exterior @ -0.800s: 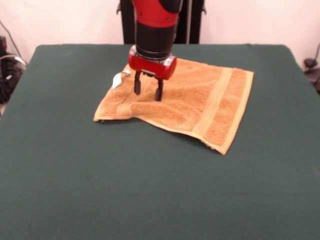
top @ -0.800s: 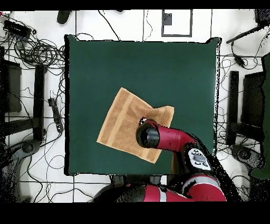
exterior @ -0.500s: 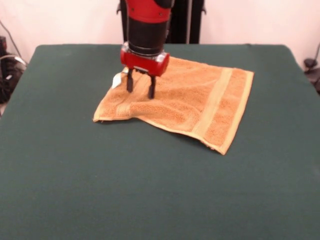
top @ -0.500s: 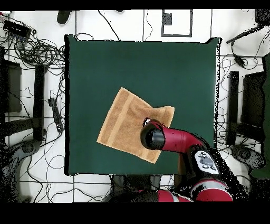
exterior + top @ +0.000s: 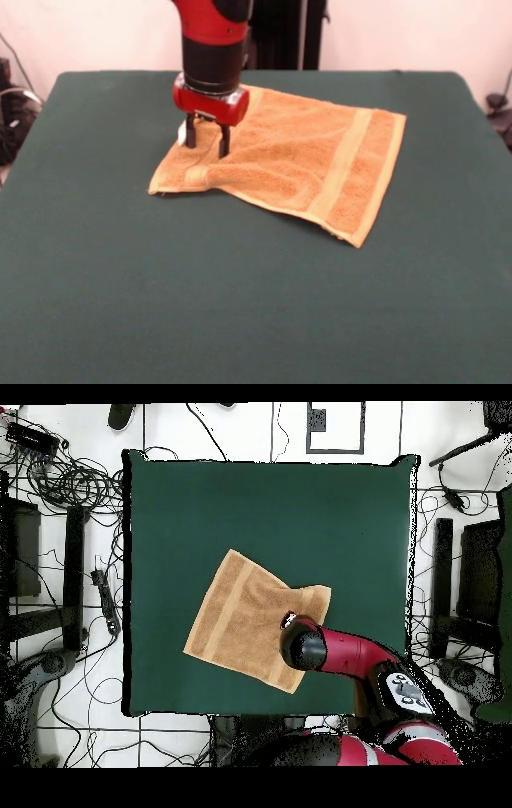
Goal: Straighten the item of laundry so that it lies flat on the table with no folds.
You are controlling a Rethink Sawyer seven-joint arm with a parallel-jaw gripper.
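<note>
The orange-tan towel (image 5: 296, 160) lies on the dark green table (image 5: 240, 304), toward the far middle. Its left part is folded over onto itself, with a ridge running along the near left edge. A woven band (image 5: 344, 168) shows near the right edge. A small white tag (image 5: 182, 134) shows at the towel's far left edge, just beside my gripper. My gripper (image 5: 206, 144) hangs open just above the towel's far left part, holding nothing. In the overhead view the towel (image 5: 240, 619) lies as a tilted square and the red arm (image 5: 345, 659) covers the middle of its right edge.
Cables and stands (image 5: 60, 484) lie on the floor around the table. The robot's black pedestal (image 5: 280, 32) stands behind the table's far edge.
My gripper has moved left and a little farther back across the towel, from the fold's middle toward the white tag. It stays open. The towel has not moved.
</note>
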